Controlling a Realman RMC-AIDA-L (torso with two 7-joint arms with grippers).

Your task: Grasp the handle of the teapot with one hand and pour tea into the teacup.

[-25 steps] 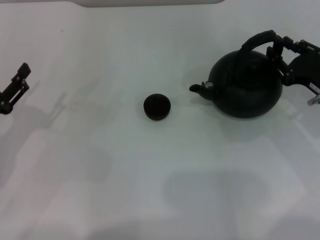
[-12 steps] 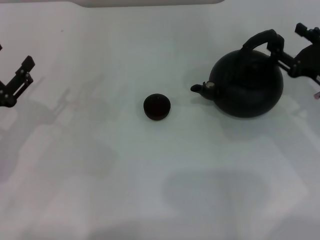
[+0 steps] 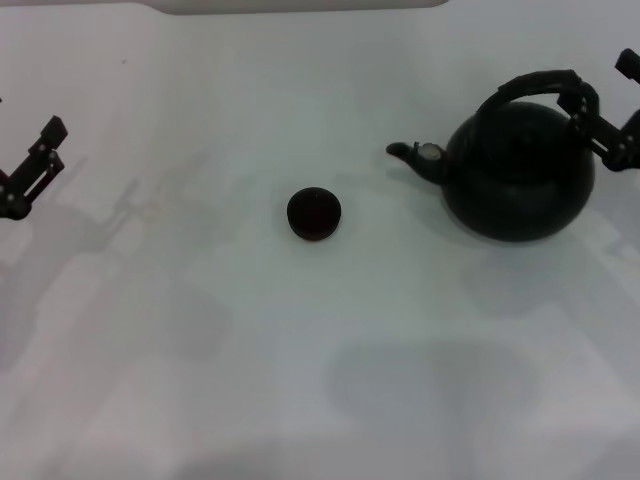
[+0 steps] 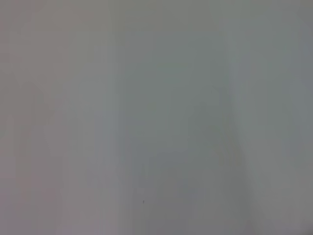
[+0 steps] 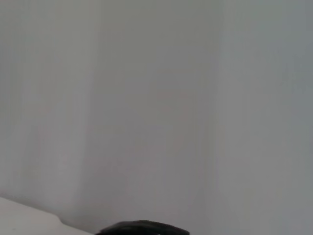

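The large black teapot (image 3: 520, 180) is at the right of the white table, its spout (image 3: 402, 150) pointing left toward the teacup. Its arched black handle (image 3: 540, 80) loops over the top. My right gripper (image 3: 592, 112) comes in from the right edge and is open at the handle's right end. The pot looks slightly raised, with its shadow offset below it. The tiny dark teacup (image 3: 314, 214) stands alone at the table's middle, well left of the spout. My left gripper (image 3: 35, 160) is parked at the far left edge. The right wrist view shows only a dark curved edge (image 5: 142, 228) of the teapot.
The white table (image 3: 200, 330) spreads all around the cup and pot. A pale object's edge (image 3: 300, 5) lies along the far side. The left wrist view shows only bare surface (image 4: 156, 117).
The teapot has moved to the right with my right gripper, and its spout has risen. The cup has not moved. The left gripper has shifted only slightly.
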